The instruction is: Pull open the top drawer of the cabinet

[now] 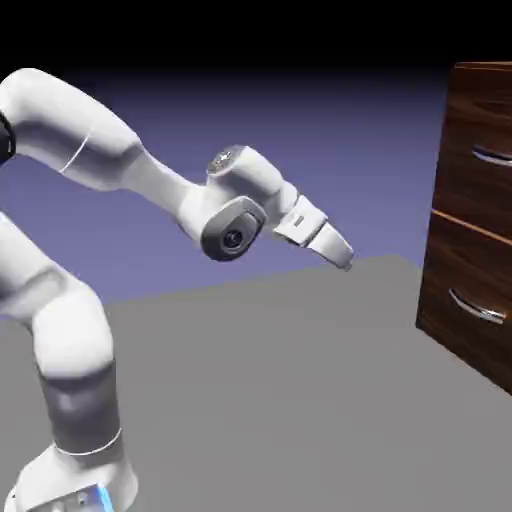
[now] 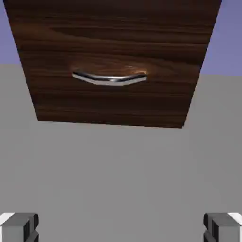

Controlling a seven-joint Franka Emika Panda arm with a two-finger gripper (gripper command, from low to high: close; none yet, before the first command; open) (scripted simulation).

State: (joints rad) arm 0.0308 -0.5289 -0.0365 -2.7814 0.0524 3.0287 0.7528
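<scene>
A white robot arm [image 1: 165,190] rises from its base [image 1: 75,480] at the exterior view's lower left, where a small blue light [image 1: 103,498] glows; the arm folds back at the top, then reaches right and slopes downward to its hand. The gripper [image 2: 121,228] is spread wide, with nothing between its two fingers; in the hand view, the grey fingertips [image 2: 19,229] sit far apart in the bottom corners. A plain grey surface [image 1: 270,380] spreads beneath the arm and reaches to the cabinet.

Beyond the fingers, well apart from them, stands the cabinet [image 1: 432,250], tall, boxy and dark brown with streaky wood grain, cut off by the exterior view's right edge; its top drawer [image 1: 465,190] is the upper front, closed, with a curved silver handle [image 1: 493,156]; a thin orange-brown seam [image 1: 470,226] divides it from the lower drawer [image 1: 460,270], also closed, which has a matching silver bar [image 1: 477,308]. The gripper's tip is lower than the top drawer's handle; the hand view shows dark wood with one silver handle and the cabinet's bottom edge. Farthest back is a blue-violet backdrop [image 1: 350,150], fading to black above.
</scene>
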